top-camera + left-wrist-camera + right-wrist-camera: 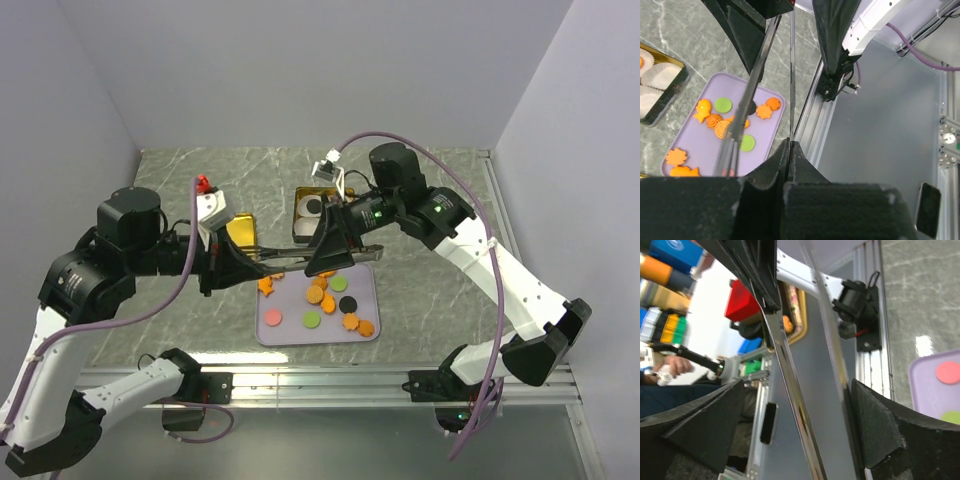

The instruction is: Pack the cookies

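Many small flat cookies (pixel 326 298), mostly orange with a few green, pink and black discs, are spread loose on a lavender rectangular plastic tray (pixel 366 283), which is set on the grey marbled table (pixel 430 290) just in front of two gold metal tins (pixel 300 192). Long thin silver metal tongs (pixel 290 254) are clamped by one blade near its tip between the closed jaws of the left gripper (pixel 245 263) and held over the tray's far edge. The right gripper (pixel 335 260) is spread wide, its black fingers (pixel 880 430) placed either side of the tongs' blades; whether they touch cannot be told.
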`<state>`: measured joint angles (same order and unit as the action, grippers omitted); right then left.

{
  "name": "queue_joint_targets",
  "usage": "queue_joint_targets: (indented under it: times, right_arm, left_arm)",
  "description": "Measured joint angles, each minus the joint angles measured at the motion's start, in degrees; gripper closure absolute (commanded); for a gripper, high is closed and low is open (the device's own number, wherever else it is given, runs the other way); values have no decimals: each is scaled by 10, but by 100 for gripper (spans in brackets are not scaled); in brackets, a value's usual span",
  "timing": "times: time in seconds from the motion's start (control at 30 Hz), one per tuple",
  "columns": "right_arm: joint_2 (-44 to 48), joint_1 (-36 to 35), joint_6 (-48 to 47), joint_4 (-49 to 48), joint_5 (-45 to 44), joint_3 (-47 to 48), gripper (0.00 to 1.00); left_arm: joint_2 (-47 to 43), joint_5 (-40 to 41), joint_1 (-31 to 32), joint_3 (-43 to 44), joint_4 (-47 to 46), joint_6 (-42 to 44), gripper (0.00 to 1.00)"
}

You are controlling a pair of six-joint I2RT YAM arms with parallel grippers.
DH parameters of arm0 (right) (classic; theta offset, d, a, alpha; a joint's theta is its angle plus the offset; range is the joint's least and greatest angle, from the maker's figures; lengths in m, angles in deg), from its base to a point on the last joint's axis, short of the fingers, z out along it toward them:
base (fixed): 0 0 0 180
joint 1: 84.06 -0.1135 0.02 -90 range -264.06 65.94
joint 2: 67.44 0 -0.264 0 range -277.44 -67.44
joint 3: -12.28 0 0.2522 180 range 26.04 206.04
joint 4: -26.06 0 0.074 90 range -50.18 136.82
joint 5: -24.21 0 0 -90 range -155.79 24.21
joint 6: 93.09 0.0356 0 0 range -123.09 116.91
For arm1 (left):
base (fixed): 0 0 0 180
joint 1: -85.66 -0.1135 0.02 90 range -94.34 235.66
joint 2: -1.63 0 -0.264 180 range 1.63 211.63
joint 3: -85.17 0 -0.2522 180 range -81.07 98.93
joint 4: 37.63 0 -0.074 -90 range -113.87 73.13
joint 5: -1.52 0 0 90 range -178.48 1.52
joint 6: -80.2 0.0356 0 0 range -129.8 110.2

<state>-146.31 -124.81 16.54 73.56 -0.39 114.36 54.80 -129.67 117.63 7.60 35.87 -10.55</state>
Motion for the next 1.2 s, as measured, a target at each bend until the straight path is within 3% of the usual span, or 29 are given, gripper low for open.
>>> queue_joint_targets:
  times: [0.3,0.5,0.6,0.63,0.73,0.83,0.87,0.93,1.07,1.1,1.13,1.2]
  right_arm:
    - [-7,-26,-76,76,-47,21,31]
    - [-7,-38,-104,95,-63,21,56]
    - [-7,-41,-113,101,-52,21,71]
    - [-7,-42,-117,101,-46,21,82]
    - [-6,-45,-125,100,-33,21,94]
    - [-6,-46,-130,96,-28,21,96]
    - [-6,-47,-130,95,-30,21,96]
    - [-7,-49,-129,92,-39,21,97]
    - [-10,-48,-128,85,-62,20,98]
    - [-11,-48,-127,81,-69,20,98]
    - [-11,-48,-126,75,-83,20,98]
    - [-13,-46,-124,57,-103,16,98]
  left_arm:
    - [25,-11,2,5,-7,-29,100]
    - [32,-17,4,7,-8,-47,100]
    - [33,-10,3,7,-7,-48,100]
    - [33,-6,3,7,-7,-48,100]
    - [31,5,3,7,-5,-50,98]
    - [26,8,3,7,-6,-49,86]
    - [25,11,3,6,-7,-51,73]
    - [23,17,3,3,-14,-61,58]
    - [13,29,5,-11,-29,-75,42]
    - [9,34,5,-13,-33,-81,11]
    - [7,39,7,-13,-38,-84,1]
    - [2,55,14,-13,-49,-99,1]
